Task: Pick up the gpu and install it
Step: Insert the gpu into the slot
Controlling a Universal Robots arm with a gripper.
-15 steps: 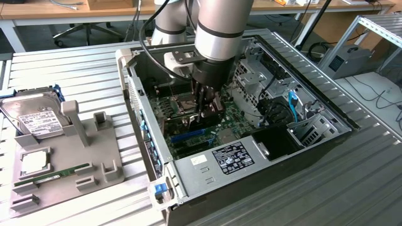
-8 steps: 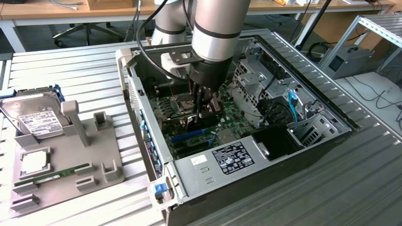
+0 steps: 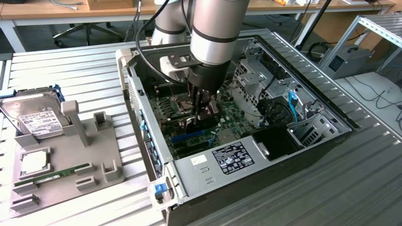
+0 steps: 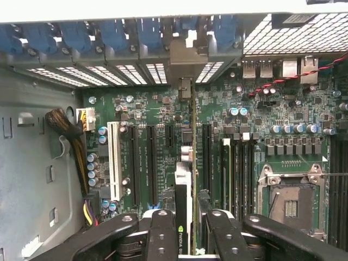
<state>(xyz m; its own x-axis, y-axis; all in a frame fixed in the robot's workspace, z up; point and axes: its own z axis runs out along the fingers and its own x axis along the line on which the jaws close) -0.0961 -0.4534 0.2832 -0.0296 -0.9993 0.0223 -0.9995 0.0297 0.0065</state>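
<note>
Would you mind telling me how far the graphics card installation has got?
Done: the gpu is picked up and carried into the open computer case. In hand: the end effector grips it edge-on, upright above the motherboard expansion slots. Left: whether its connector is seated cannot be told, and the grip is not yet released.

- The counter (image 3: 75, 75) is ribbed bare metal with a dull silvery sheen.
- The computer case (image 3: 207, 172) is matt grey sheet metal, perforated at its drive cages.
- The motherboard (image 4: 250, 109) is glossy green circuit board with shiny metal capacitor tops.
- The gpu (image 4: 193, 163), seen edge-on, is thin green board.
- The end effector (image 4: 191, 231) is matt black, with smooth rounded links.
- The hard drive (image 3: 35, 115) has a silvery metal lid and a white paper label.
- The parts holder (image 3: 69, 155) is matt grey plastic.
</note>
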